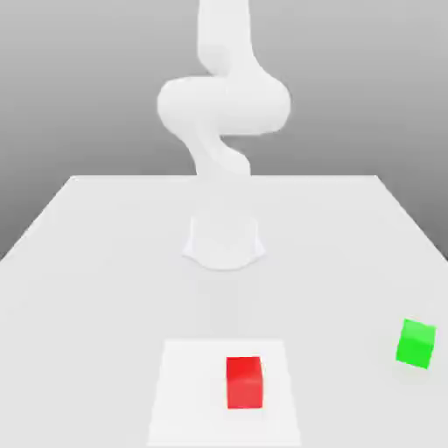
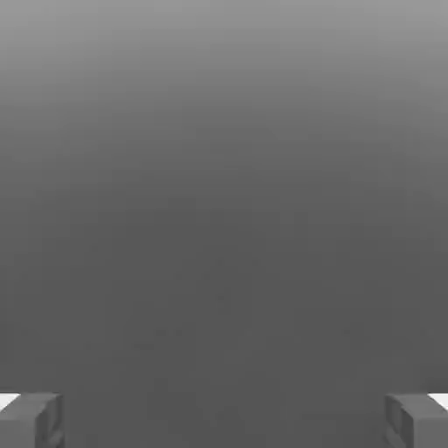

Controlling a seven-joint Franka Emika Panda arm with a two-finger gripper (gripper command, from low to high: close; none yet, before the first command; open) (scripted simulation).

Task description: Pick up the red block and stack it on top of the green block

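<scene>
Grey, plain background stood behind everything, and a white table (image 1: 105, 262) carried the whole scene. In the hand view the gripper (image 2: 224, 420) had its jaws spread as wide as they go, the two grey fingertips (image 2: 31, 420) standing at opposite edges of the picture with nothing between them. It held nothing and touched nothing.

Outward from there, in the exterior view the white arm (image 1: 223, 105) rose from its round base (image 1: 224, 245) at the far middle of the table and folded high above it, well apart from both blocks.

The red block (image 1: 244, 381) lay near the front edge of the table, on a slightly brighter square patch (image 1: 188, 394), a little toward the exterior view's right of that patch's middle. The green block (image 1: 416, 342) sat flat on the table well apart from it, close to the exterior view's right edge. Both stood upright, the red one square and the green one turned at an angle.

By my judgement, the task was at its very first step: the approach to the red block was not yet begun. The next move would call for bringing the hand down over the red block, with the open jaws one on each side of it, lowering enough to grip its flat sides, and only then closing.
</scene>
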